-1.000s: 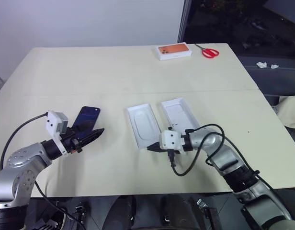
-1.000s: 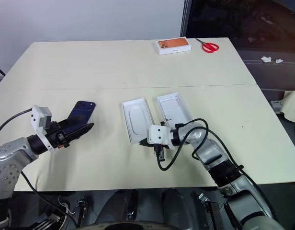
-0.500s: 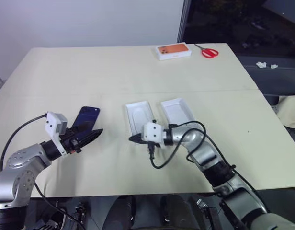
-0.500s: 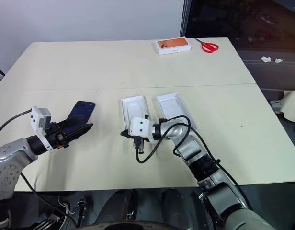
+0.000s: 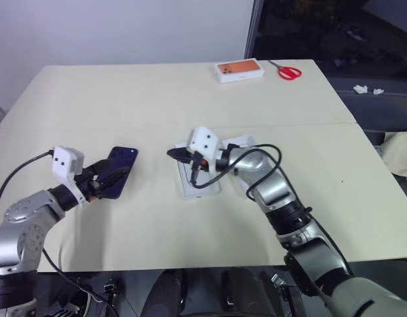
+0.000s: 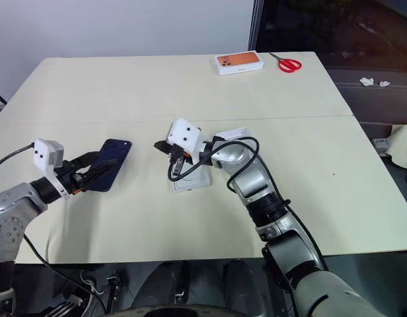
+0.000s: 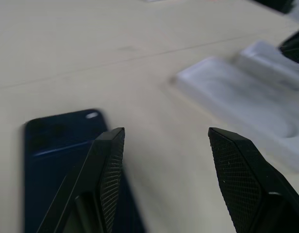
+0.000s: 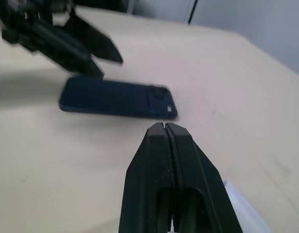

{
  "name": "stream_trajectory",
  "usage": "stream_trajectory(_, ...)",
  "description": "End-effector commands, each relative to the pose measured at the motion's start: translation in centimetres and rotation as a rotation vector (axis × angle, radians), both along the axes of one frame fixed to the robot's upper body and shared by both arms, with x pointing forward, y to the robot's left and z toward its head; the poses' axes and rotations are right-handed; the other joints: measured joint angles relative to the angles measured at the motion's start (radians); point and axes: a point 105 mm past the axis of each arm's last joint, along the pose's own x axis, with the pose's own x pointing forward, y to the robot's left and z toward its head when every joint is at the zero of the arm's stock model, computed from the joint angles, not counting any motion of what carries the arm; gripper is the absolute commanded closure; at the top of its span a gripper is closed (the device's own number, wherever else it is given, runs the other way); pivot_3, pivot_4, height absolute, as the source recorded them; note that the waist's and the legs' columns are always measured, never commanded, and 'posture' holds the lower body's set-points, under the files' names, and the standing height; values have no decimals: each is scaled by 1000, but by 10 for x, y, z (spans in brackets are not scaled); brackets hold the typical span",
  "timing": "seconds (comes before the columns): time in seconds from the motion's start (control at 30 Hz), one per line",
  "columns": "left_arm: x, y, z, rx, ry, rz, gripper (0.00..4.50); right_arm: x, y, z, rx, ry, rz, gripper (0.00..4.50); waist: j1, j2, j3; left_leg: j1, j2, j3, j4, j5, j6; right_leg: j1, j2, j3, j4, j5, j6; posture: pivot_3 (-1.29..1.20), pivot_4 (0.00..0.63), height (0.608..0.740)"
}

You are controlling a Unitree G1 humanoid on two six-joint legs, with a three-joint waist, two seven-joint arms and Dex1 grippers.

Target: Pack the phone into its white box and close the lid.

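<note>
Beige table [image 5: 190,92], dark window behind. Phone [image 5: 117,175]: flat on table, left-centre of frame, back up; left gripper [image 5: 111,179] over its near end, jaws apart, not clamped. Right gripper [image 5: 172,154]: jaws pressed together, empty, frame centre, above white trays [image 5: 200,181]. Trays: nothing inside, apparently. Step: seat phone square between fingers before lifting. Orange-topped box [image 5: 240,70] & scissors [image 5: 289,71] upper right.

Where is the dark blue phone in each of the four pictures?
Left eye view: the slim dark navy-blue phone lies flat on the table, left of centre.
Right eye view: phone, same spot, left of centre.
Left wrist view: phone, beside one black finger.
Right wrist view: phone, beyond the shut fingertips.
Shared landmark: the open left gripper, next to the phone.
</note>
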Motion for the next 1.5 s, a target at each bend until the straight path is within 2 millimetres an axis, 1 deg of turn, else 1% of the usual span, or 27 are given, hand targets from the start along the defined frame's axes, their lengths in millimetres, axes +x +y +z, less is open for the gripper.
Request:
stream_trajectory(0.03,7,23,15,38,-63,82,1601,0,22,15,11,-97,19,4446,-1,0,0,0,0,0,0,0,0,0,0,0,0,0,0,0,150,740)
stream_trajectory(0.13,7,34,16,-18,-32,108,1601,-1,38,12,22,-77,35,4446,-2,0,0,0,0,0,0,0,-1,-1,0,0,0,0,0,0,150,740)
stream_trajectory(0.23,2,46,4,-70,66,104,1601,8,50,-7,-86,-94,-27,4446,-5,0,0,0,0,0,-1,0,-1,-1,0,0,1,0,0,0,150,740)
stream_trajectory(0.33,2,66,-1,-115,123,135,1601,7,63,-9,-110,-92,-19,4446,-8,0,0,0,0,0,-1,0,-1,-2,0,0,1,0,0,0,150,740)
stream_trajectory(0.37,3,72,-3,-157,158,135,1601,5,68,-10,-109,-83,-4,4446,-9,0,0,0,0,0,-1,1,-1,-2,0,-1,1,0,0,0,150,740)
stream_trajectory(0.43,5,76,-4,-220,205,127,1601,3,74,-12,-113,-70,6,4446,-13,-1,0,0,0,-1,-1,1,-1,-2,1,-1,1,0,0,0,150,740)
stream_trajectory(0.57,11,83,-22,-358,351,125,1601,-3,88,-24,-188,-85,14,4446,-23,-2,-1,0,0,-2,0,1,-1,-3,1,-1,1,0,0,0,150,740)
stream_trajectory(0.67,16,75,-29,-354,393,71,1601,-6,98,-19,-163,-24,25,4446,-26,-3,-1,0,0,-1,-1,2,-3,-3,2,-1,2,0,0,0,150,740)
stream_trajectory(0.77,20,66,-35,-391,453,26,1601,-9,103,-27,-239,4,41,4446,-24,-3,-1,0,0,-1,-1,2,-3,-3,2,-1,2,0,0,0,150,740)
stream_trajectory(0.87,22,65,-47,-356,499,33,1601,-9,108,-33,-272,23,33,4446,-24,-3,-1,0,0,-1,-1,2,-3,-3,2,-1,3,0,0,0,150,740)
stream_trajectory(0.93,21,63,-52,-356,532,13,1601,-9,111,-35,-283,54,21,4446,-24,-3,-1,0,0,-1,-1,2,-3,-4,2,-1,3,0,0,0,150,740)
stream_trajectory(1.0,18,57,-57,-403,585,-25,1601,-9,116,-36,-287,52,11,4446,-23,-3,-2,0,0,-1,-1,2,-3,-4,1,-1,3,0,0,0,150,740)
stream_trajectory(1.13,9,49,-62,-466,656,-94,1601,-12,124,-35,-278,59,8,4446,-23,-3,-2,1,-1,-1,-1,2,-3,-3,1,-1,3,0,0,0,150,740)
stream_trajectory(1.3,5,47,-66,-502,675,-106,1601,-16,130,-36,-284,62,23,4446,-24,-2,-2,1,-2,-2,0,1,-2,-3,0,-1,3,0,0,0,150,740)
stream_trajectory(1.5,6,40,-69,-528,679,-122,1601,-25,129,-52,-365,44,73,4446,-24,0,-5,1,-2,-2,0,1,-2,-3,0,-1,4,0,0,0,150,740)
